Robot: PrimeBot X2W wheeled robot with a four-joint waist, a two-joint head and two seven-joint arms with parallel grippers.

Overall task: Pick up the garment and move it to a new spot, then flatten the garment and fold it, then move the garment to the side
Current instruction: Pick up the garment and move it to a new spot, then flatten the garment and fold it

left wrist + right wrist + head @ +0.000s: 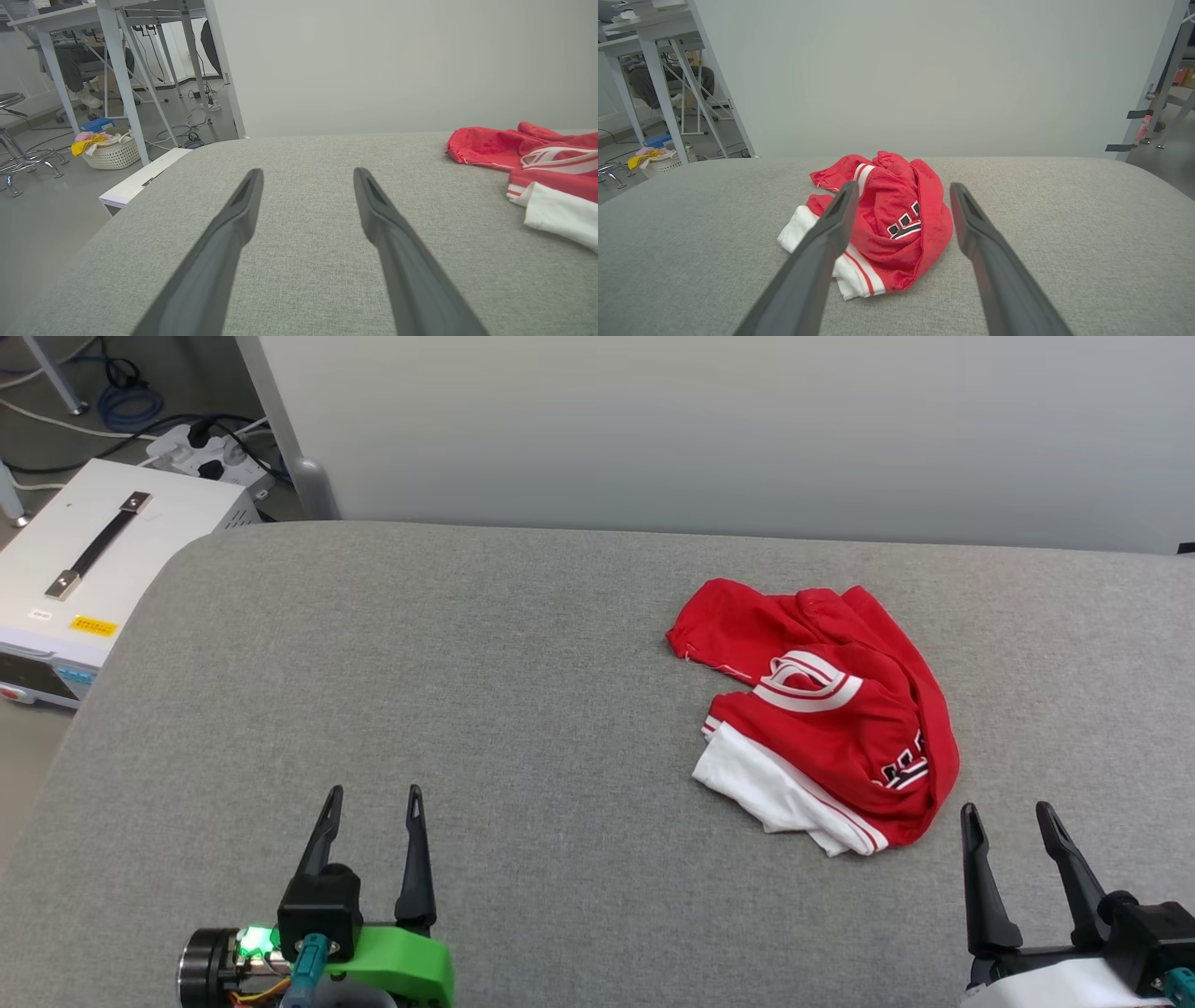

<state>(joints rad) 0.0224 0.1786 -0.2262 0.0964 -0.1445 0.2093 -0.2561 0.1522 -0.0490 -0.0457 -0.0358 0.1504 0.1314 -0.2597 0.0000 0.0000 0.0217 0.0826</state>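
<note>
Over the grey fabric surface (523, 653), left gripper (374, 793) hovers at lower left, jaws wide and empty; the crumpled red jersey (831, 728) lies right of centre, just beyond the right gripper (1006, 808), likewise wide apart and holding nothing.

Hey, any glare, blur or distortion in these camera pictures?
Head view: soft, even light, no glare, the garment sharp. Left wrist view: wide-angle stretch makes the left gripper loom large. Right wrist view: the garment crisp, the right gripper slightly soft near the bottom edge.
</note>
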